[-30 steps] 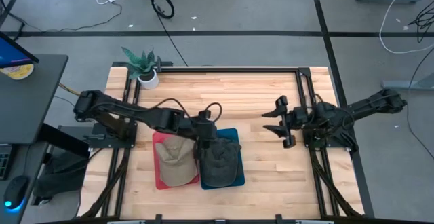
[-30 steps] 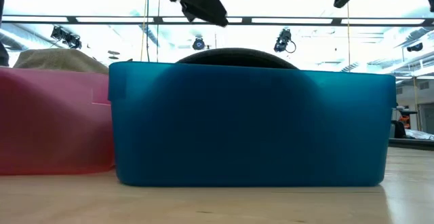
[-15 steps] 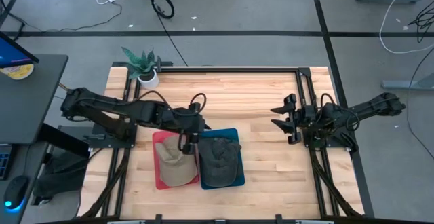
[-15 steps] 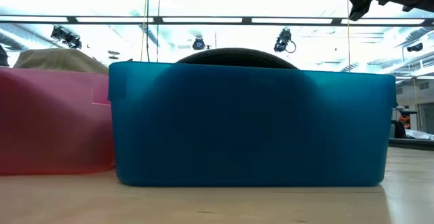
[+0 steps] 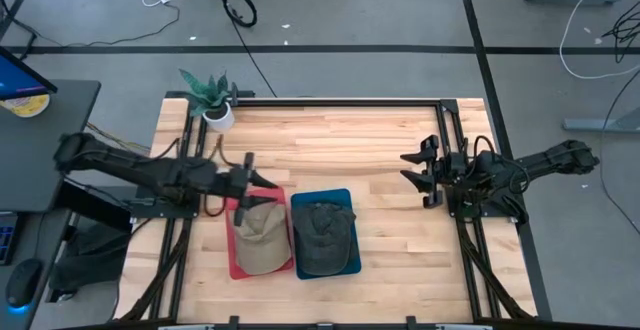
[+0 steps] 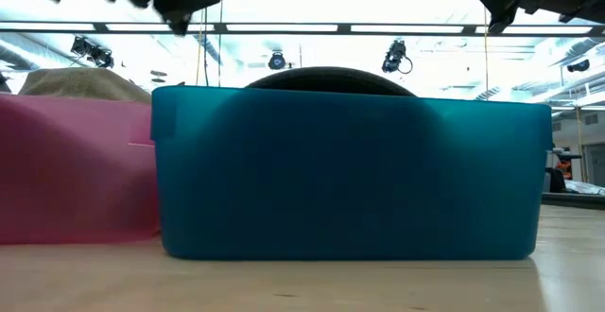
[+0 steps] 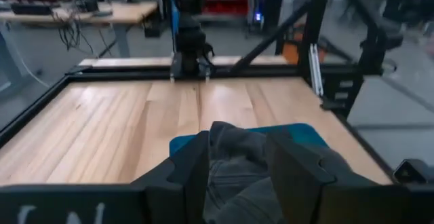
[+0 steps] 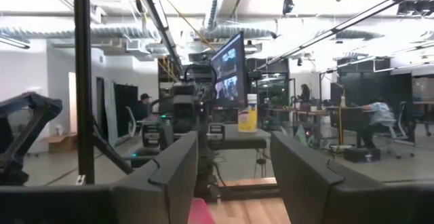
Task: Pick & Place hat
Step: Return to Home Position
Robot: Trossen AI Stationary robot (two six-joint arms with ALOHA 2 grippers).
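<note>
A dark grey hat [image 5: 322, 235] lies in a blue bin [image 5: 345, 202]. A tan hat [image 5: 260, 238] lies in a pink bin [image 5: 232, 260] on its left. In the low view the grey hat's crown [image 6: 331, 76] and the tan hat's crown [image 6: 80, 83] rise above the rims of their bins. My left gripper [image 5: 262, 178] is open and empty, in the air over the pink bin's far edge. Its wrist view looks between the fingers [image 7: 236, 142] at the grey hat [image 7: 237, 170]. My right gripper [image 5: 412, 168] is open and empty near the table's right edge.
A small potted plant [image 5: 212, 98] stands at the far left corner. Dark frame rails [image 5: 445, 150] run along the table's sides and far edge. Bare wood [image 5: 350, 150] lies between the bins and the far edge.
My left gripper has drawn back from above the grey hat in the blue bin toward the table's left edge, and now hangs over the pink bin's far edge. My right gripper has pulled back a little toward the right edge. Both hats have stayed in their bins.
</note>
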